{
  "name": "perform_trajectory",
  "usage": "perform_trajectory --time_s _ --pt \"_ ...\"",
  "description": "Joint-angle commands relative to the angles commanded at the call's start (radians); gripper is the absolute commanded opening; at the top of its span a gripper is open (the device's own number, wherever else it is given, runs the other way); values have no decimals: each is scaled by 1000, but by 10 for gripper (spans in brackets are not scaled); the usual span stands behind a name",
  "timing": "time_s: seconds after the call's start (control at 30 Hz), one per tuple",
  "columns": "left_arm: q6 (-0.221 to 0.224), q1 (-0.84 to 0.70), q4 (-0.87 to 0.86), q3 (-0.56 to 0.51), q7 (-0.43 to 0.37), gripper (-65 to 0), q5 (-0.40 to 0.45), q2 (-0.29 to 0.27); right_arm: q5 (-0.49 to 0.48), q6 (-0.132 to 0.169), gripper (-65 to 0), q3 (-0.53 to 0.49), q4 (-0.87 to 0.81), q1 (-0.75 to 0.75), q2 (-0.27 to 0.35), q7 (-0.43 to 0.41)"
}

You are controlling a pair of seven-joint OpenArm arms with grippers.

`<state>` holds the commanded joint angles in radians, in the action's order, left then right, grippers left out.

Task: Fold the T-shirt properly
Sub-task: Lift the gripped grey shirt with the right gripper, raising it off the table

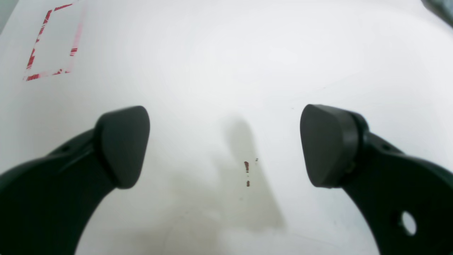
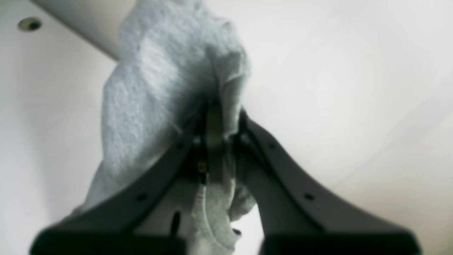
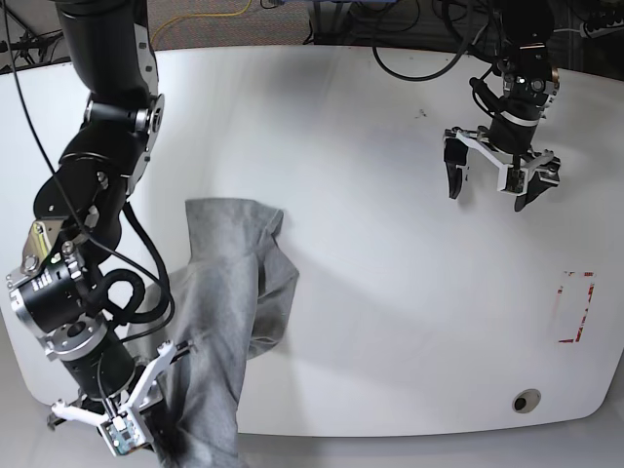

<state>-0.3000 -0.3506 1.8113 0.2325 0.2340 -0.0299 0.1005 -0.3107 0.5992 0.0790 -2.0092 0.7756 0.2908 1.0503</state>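
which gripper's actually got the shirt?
The right gripper, shut on the T-shirt at the table's near edge. The left gripper is open, empty.

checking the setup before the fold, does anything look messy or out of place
The wrinkly heather-grey cotton T-shirt lies bunched, one end draped over the white table's near edge, pinched in the right tool. The red tape rectangle is worn and patchy.

Bare table (image 3: 390,292) mid and right — T-shirt (image 3: 229,292) heaped left
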Motion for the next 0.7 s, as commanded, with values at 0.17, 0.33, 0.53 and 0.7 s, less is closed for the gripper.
perform_trajectory --time_s 0.17,0.33,0.53,0.7 --pt "0 3 2 -2 0 -13 0 -31 0 63 -650 -11 -2 86 5 0" --pt "0 35 5 0 0 -13 2 -57 0 89 -650 -17 2 169 -9 0" --pt "0 43 5 -5 0 -13 0 -58 0 89 -650 -89 0 262 -6 3" --pt "0 71 3 -5 0 -13 0 -80 0 87 -650 -132 0 321 -14 3"
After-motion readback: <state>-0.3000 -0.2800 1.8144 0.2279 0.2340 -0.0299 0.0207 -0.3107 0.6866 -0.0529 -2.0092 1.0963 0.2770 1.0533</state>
